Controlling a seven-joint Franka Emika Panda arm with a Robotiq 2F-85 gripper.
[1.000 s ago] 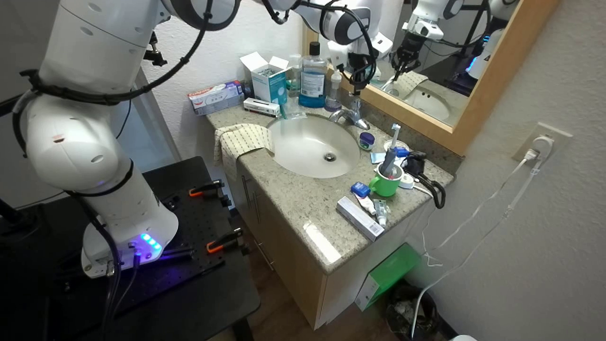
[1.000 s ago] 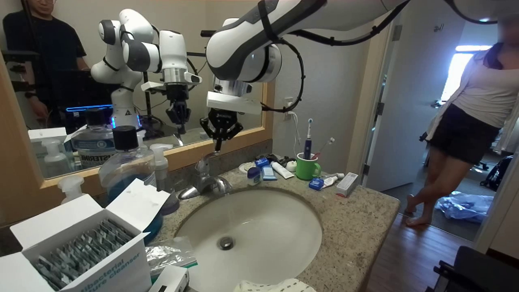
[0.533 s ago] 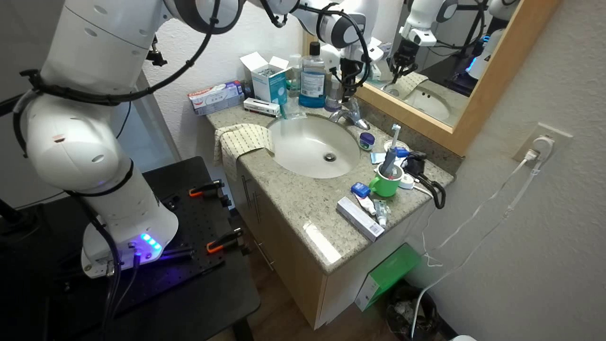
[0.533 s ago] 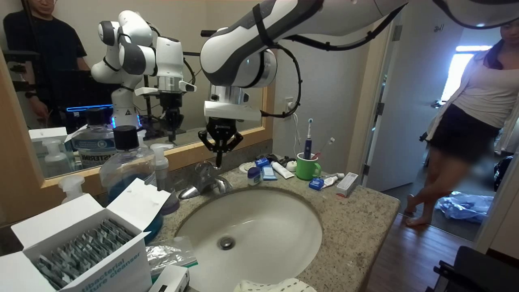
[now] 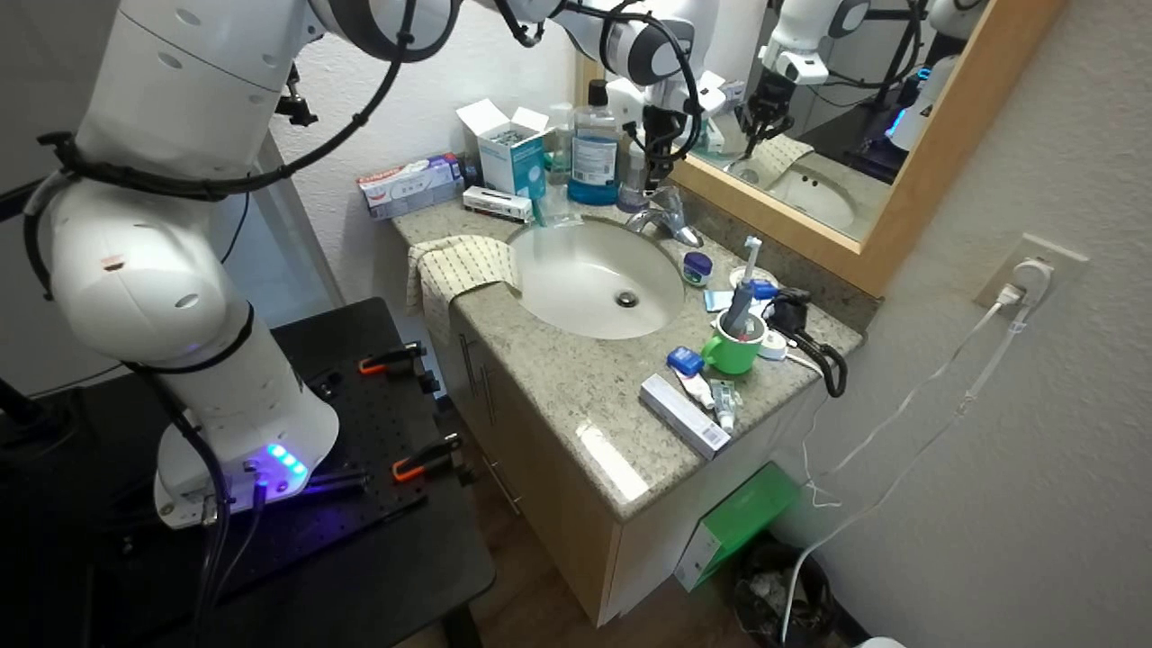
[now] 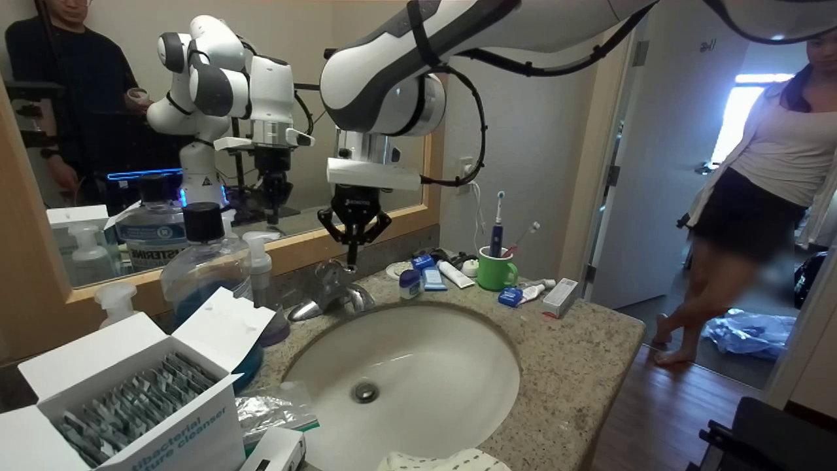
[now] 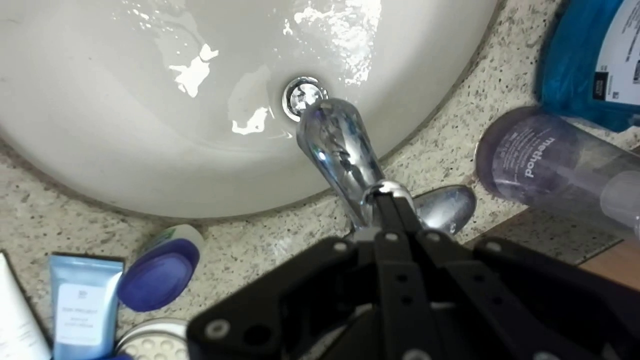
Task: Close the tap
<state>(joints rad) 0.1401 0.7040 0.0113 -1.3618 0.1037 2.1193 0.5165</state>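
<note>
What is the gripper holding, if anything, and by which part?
Nothing that shows: the gripper is shut, jaws together at the top of the chrome bathroom faucet; whether they touch it, I can't tell.

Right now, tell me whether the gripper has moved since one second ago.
Yes. In an exterior view, the gripper has moved down relative to the mirror frame.

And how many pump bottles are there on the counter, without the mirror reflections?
2. The purple pump bottle stands between the mouthwash and the tap. The clear pump bottle shows only its top behind the open box in an exterior view; more could be hidden there.
</note>
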